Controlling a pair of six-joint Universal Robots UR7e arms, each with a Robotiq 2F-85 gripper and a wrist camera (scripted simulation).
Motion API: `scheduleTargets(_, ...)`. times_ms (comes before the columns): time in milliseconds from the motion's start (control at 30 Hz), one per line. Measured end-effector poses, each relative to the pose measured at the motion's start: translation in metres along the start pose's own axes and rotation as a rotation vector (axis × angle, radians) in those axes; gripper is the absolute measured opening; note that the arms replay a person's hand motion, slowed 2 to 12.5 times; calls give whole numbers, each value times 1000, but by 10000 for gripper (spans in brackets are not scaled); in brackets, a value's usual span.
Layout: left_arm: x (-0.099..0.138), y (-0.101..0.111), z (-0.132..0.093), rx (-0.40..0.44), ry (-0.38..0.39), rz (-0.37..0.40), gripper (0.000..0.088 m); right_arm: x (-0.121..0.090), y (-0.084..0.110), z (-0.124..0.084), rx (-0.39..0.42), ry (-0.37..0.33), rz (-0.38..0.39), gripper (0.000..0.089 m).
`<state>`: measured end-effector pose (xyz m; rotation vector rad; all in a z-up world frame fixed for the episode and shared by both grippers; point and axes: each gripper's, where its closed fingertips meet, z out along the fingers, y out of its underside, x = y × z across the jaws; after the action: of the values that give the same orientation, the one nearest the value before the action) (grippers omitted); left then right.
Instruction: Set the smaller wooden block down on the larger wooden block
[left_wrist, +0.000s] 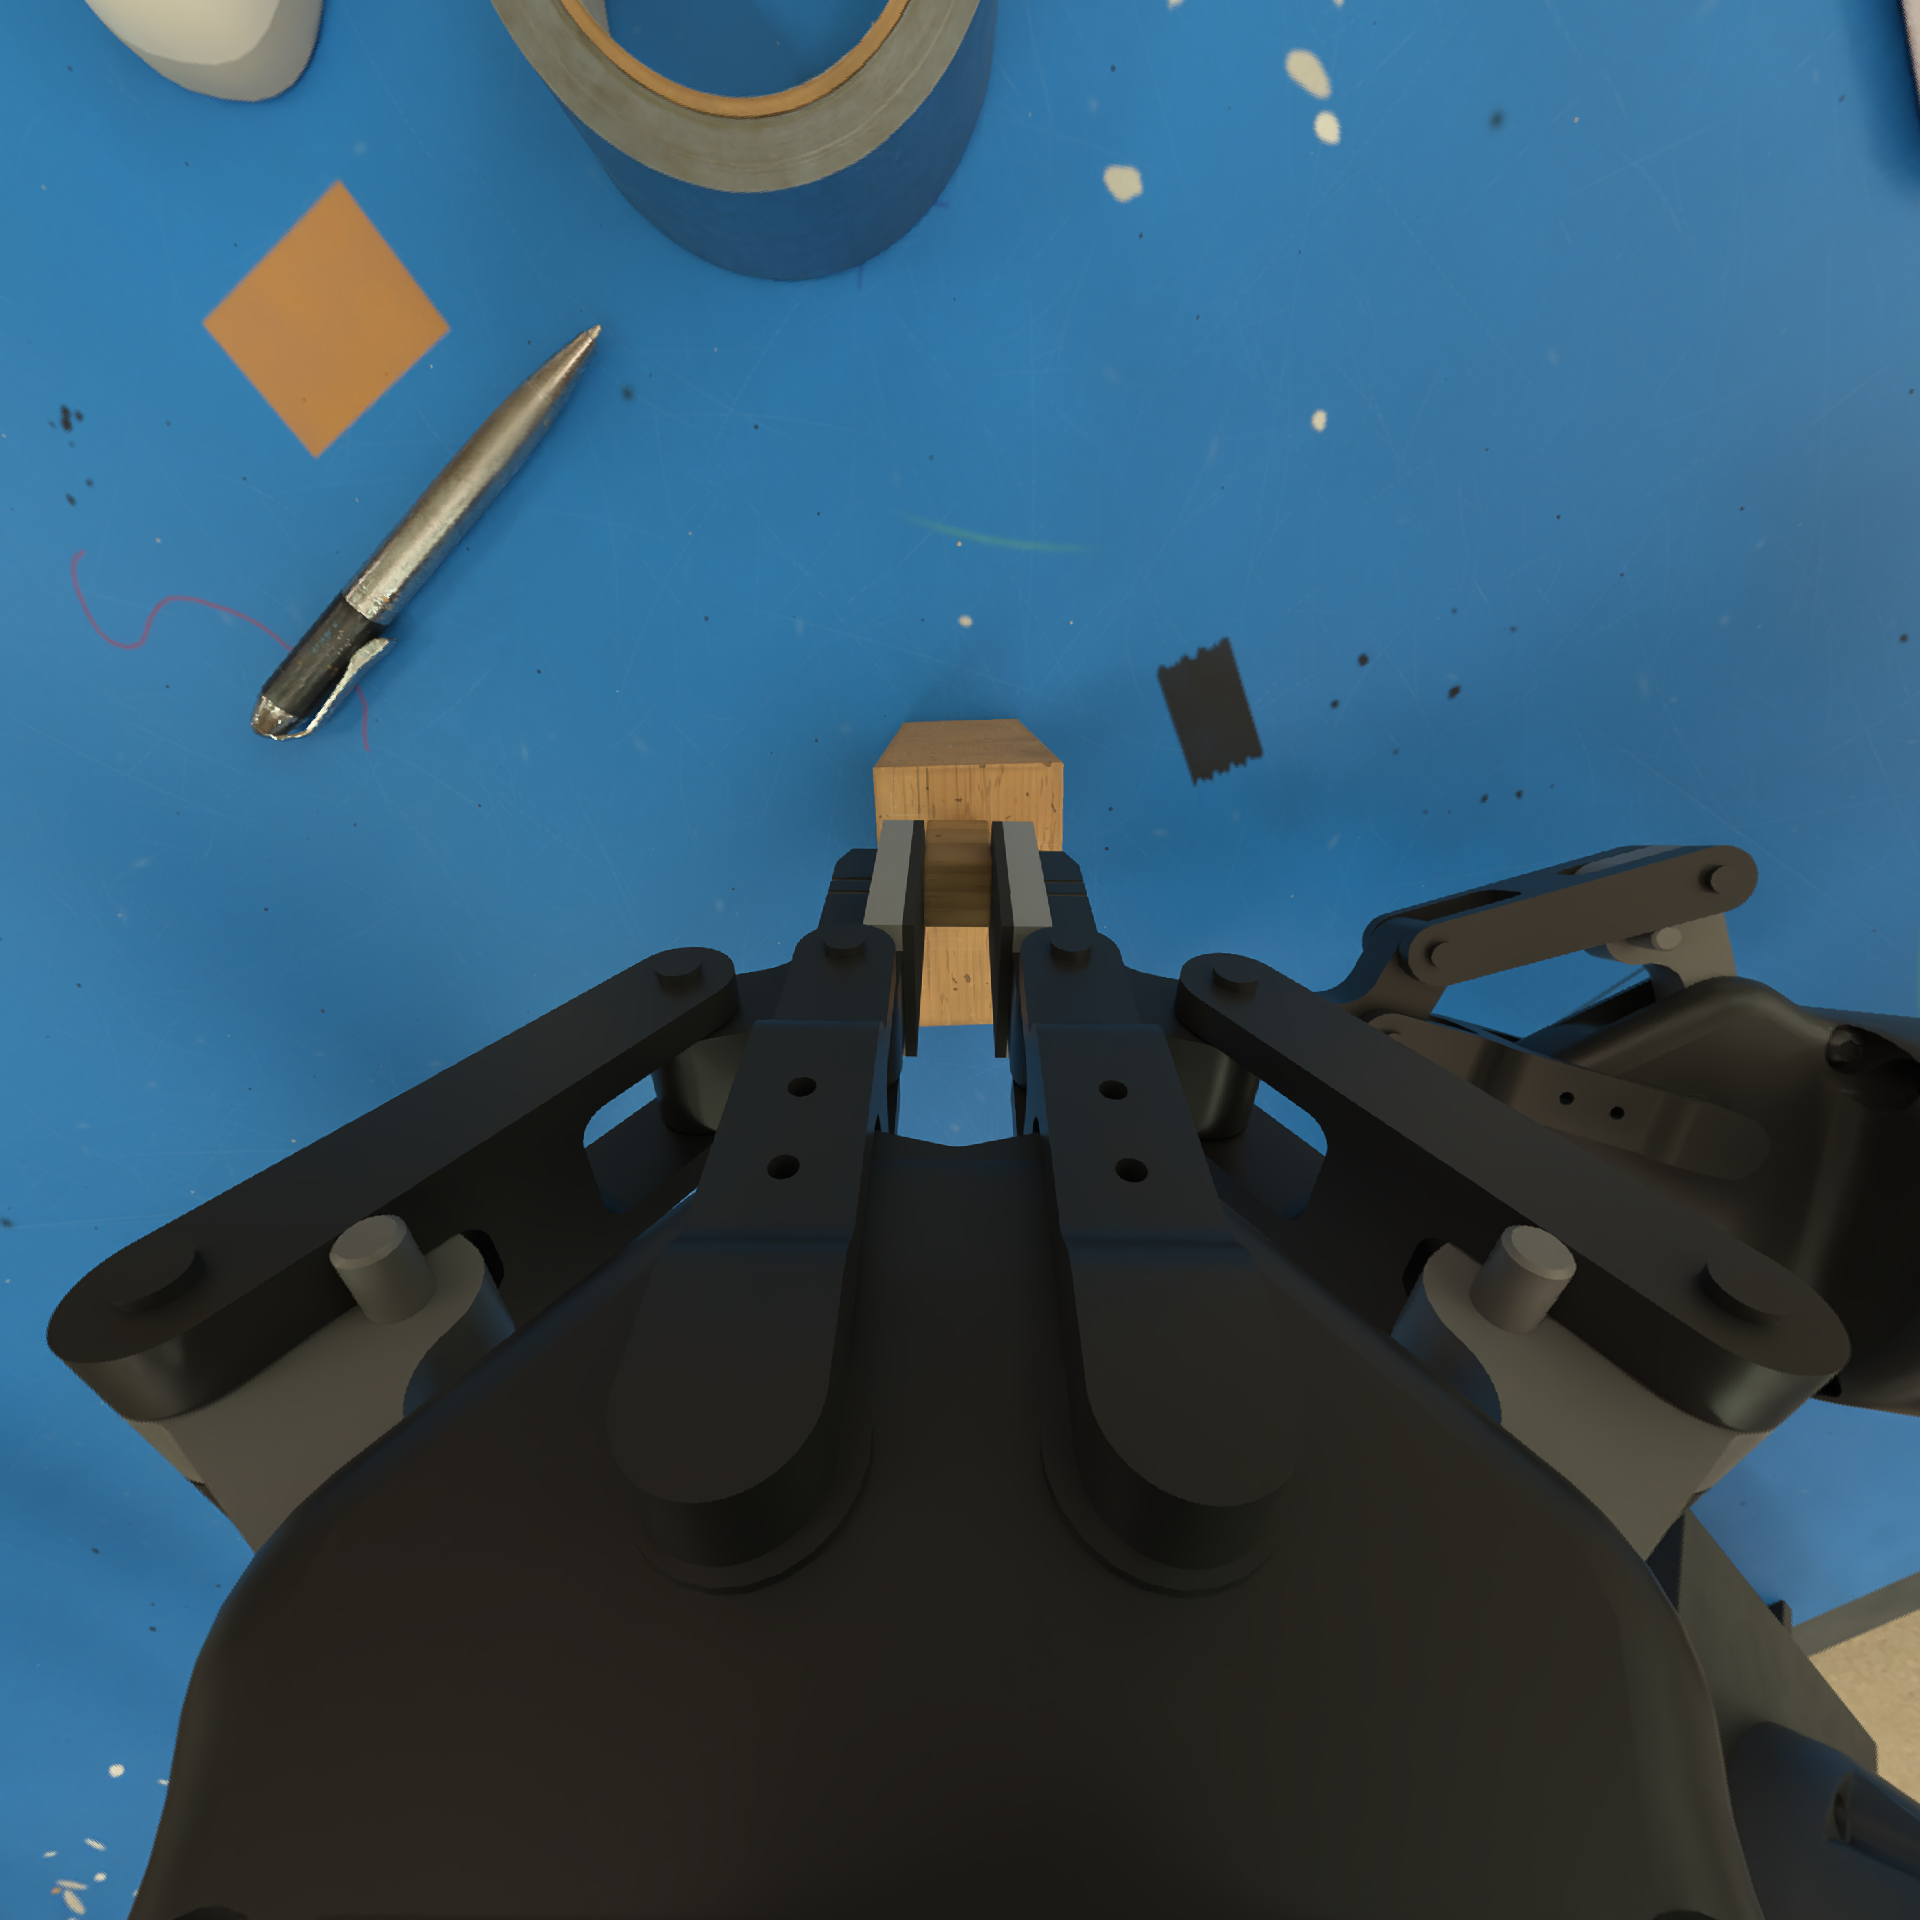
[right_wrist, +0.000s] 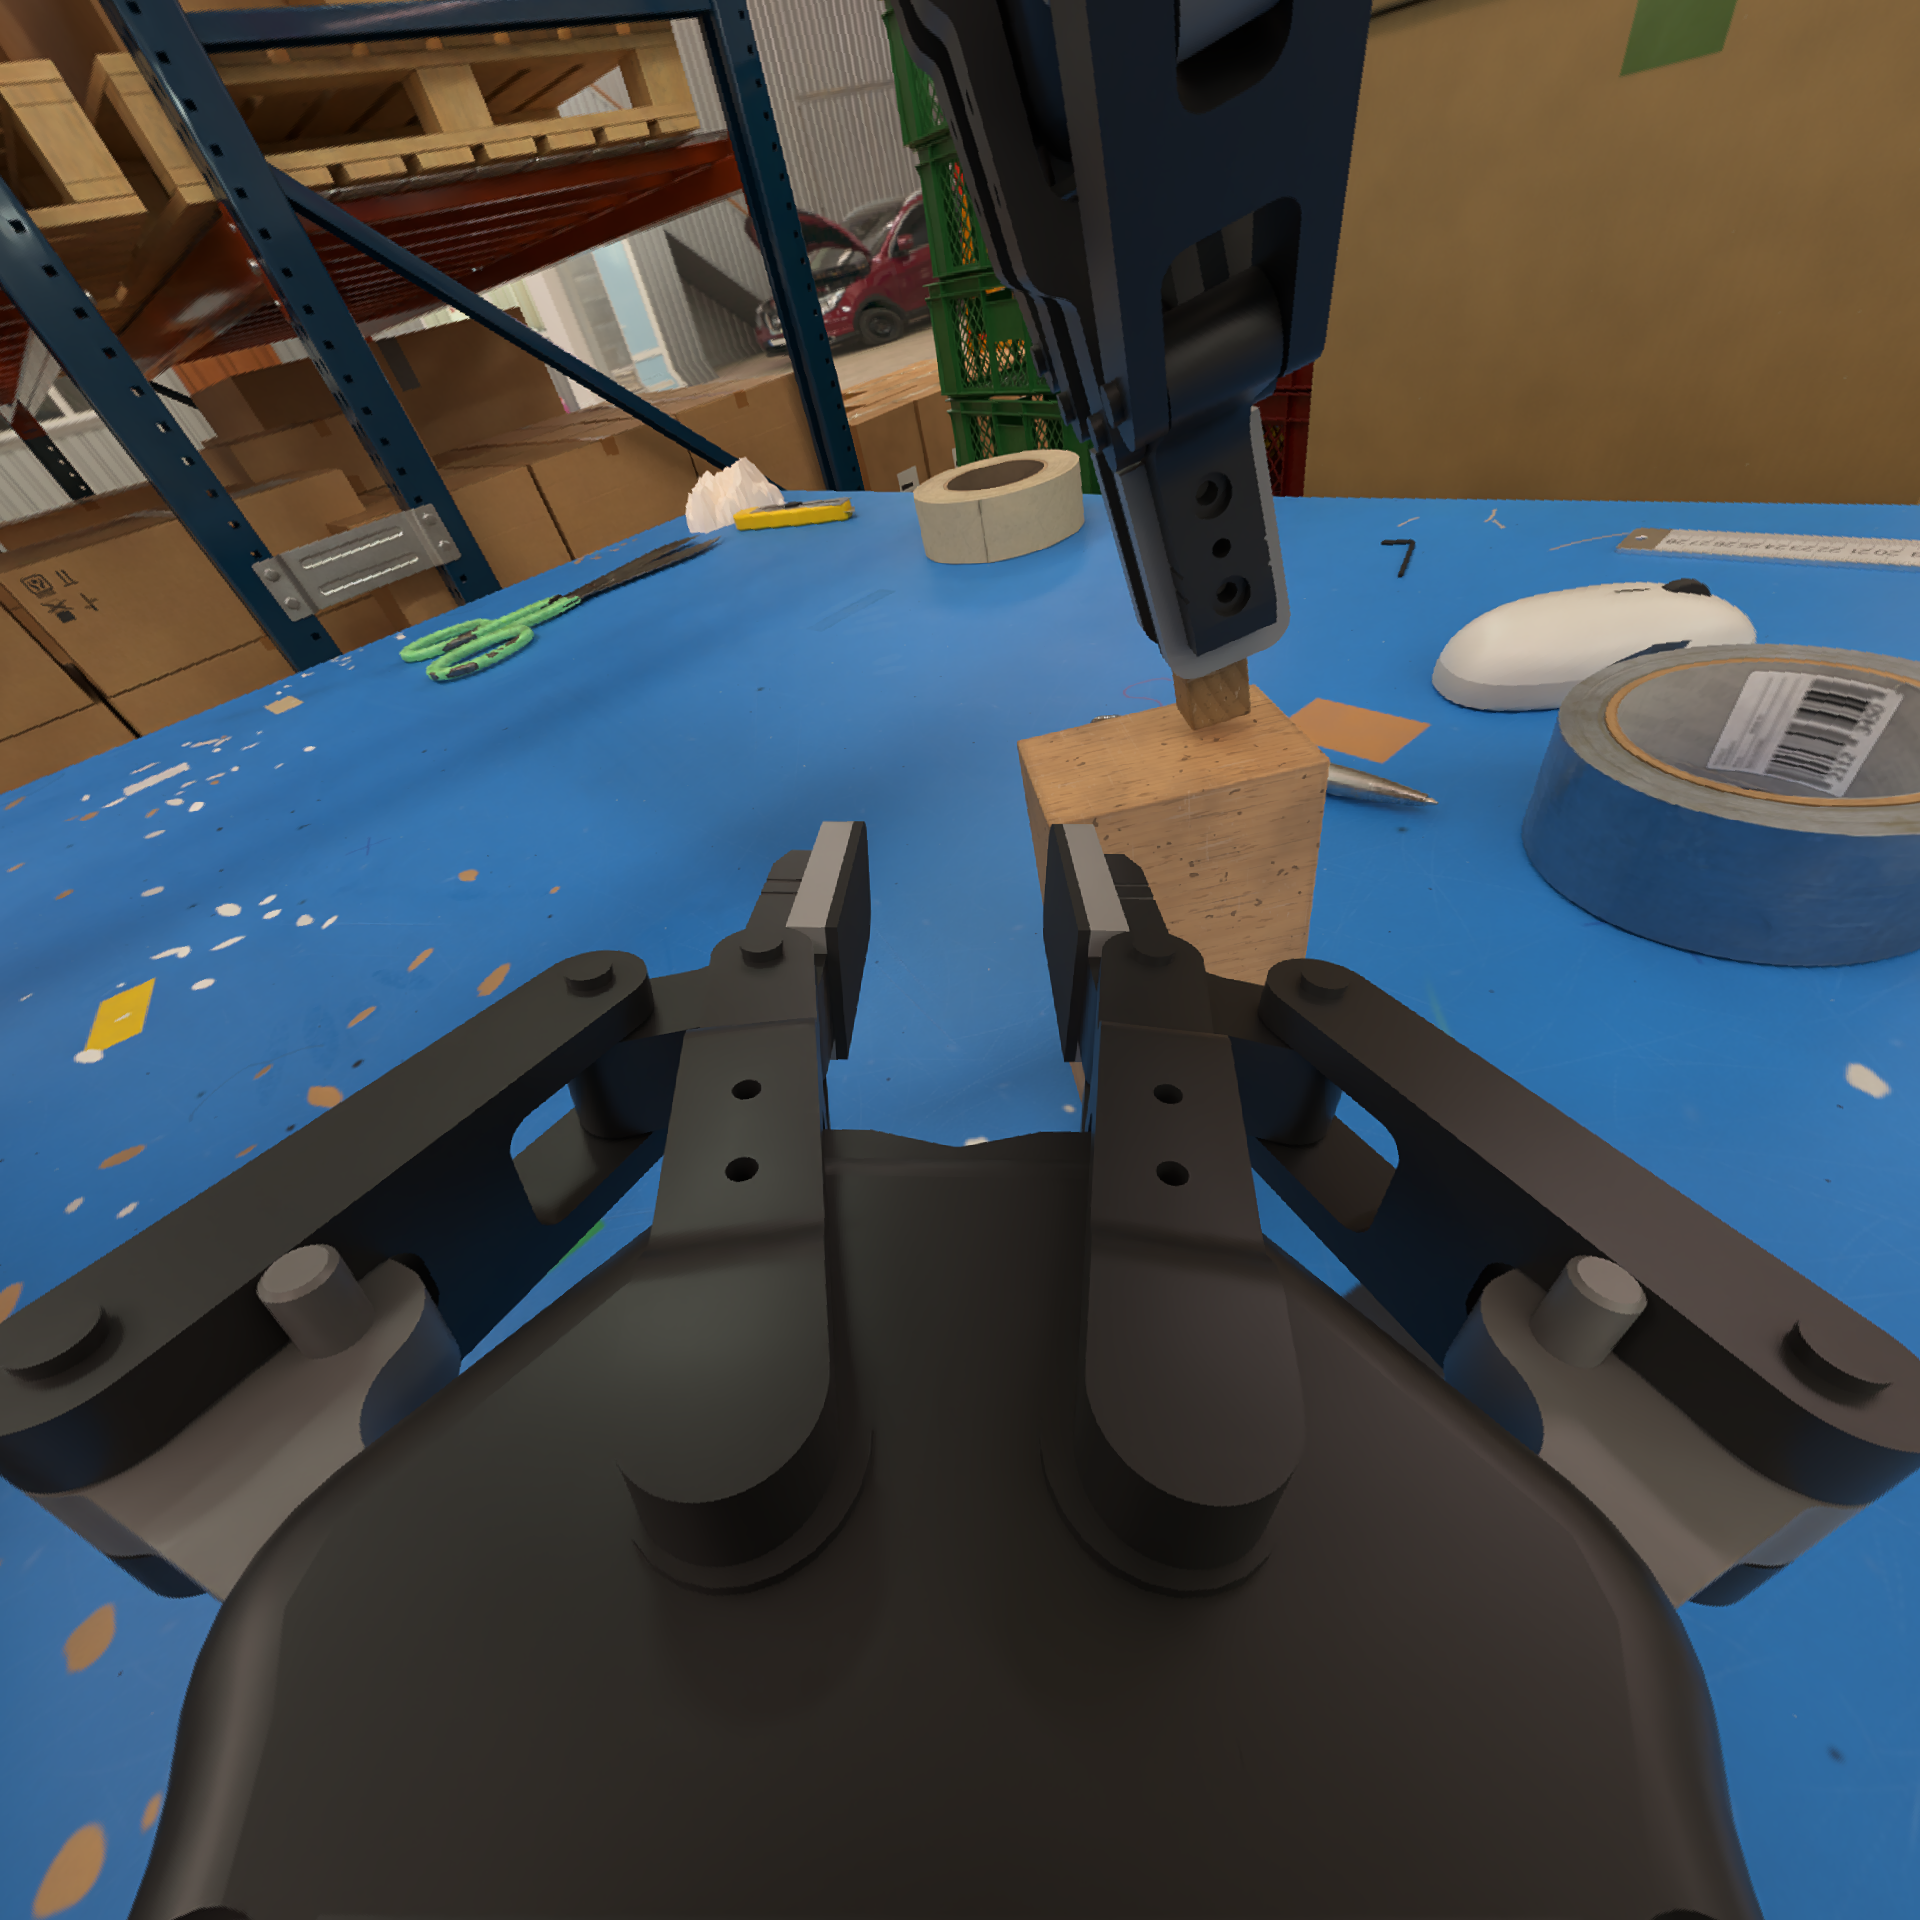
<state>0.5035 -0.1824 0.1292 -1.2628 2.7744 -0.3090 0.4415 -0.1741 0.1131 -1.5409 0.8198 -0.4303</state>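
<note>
The larger wooden block (right_wrist: 1195, 831) stands upright on the blue table (right_wrist: 623, 831). My left gripper (left_wrist: 958, 868) is directly above it, pointing down, and is shut on the smaller wooden block (left_wrist: 956, 873). In the right wrist view the smaller block (right_wrist: 1211, 698) sticks out below the left gripper's fingers (right_wrist: 1205, 561), and its lower end appears to touch the larger block's top. The larger block's top (left_wrist: 966, 795) shows beyond the pads. My right gripper (right_wrist: 956, 883) is open and empty, low, just front-left of the larger block; it also shows in the left wrist view (left_wrist: 1558, 925).
A blue tape roll (right_wrist: 1714, 842) lies right of the block, with a white mouse (right_wrist: 1590, 639) behind it and a silver pen (left_wrist: 436, 530) and an orange square (left_wrist: 324, 317) close by. A beige tape roll (right_wrist: 997, 504), green scissors (right_wrist: 488, 634) and a yellow cutter (right_wrist: 790, 512) lie farther back.
</note>
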Motion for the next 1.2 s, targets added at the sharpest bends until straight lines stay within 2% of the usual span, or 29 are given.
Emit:
scheduleTargets(500,-1,-1,1,-3,-24,-40,112,-4,0,1,-7,-8,-8,309)
scheduleTargets(1200,-1,6,1,-51,-56,-45,112,-7,0,0,-13,-11,-26,308)
